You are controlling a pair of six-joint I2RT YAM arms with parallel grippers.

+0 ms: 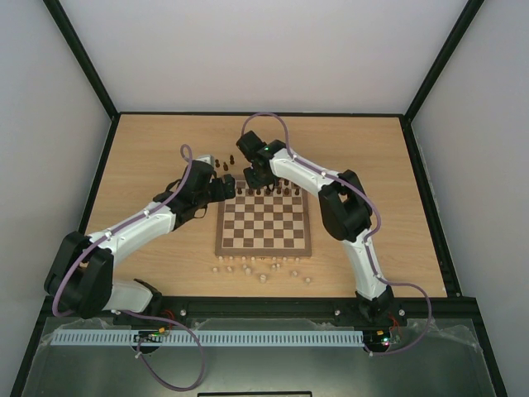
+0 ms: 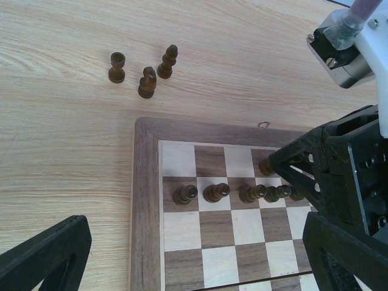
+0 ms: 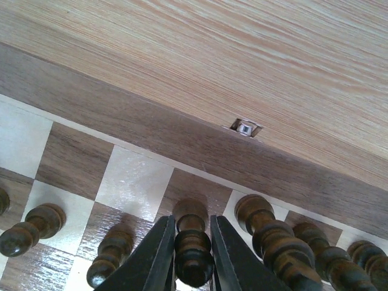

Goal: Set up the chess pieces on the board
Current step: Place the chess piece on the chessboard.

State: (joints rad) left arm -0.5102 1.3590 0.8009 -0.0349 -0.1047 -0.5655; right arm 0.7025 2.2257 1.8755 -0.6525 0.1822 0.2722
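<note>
The board (image 1: 264,252) lies mid-table, with dark brown chess pieces along its far rows. My right gripper (image 1: 254,178) is over the far left part of the board. In the right wrist view it (image 3: 193,257) is shut on a dark piece (image 3: 193,239) whose base rests on a dark back-row square. A taller dark piece (image 3: 267,230) stands just to its right. My left gripper (image 2: 194,267) is open and empty above the board's far left corner (image 2: 148,200). Three dark pieces (image 2: 147,83) stand on the table beyond that corner.
A row of dark pawns (image 2: 216,192) stands on the second rank. Several pale pieces (image 1: 248,269) lie on the table by the board's near edge. A small metal latch (image 3: 245,128) sits on the board's far edge. The two arms are close together over the far left corner.
</note>
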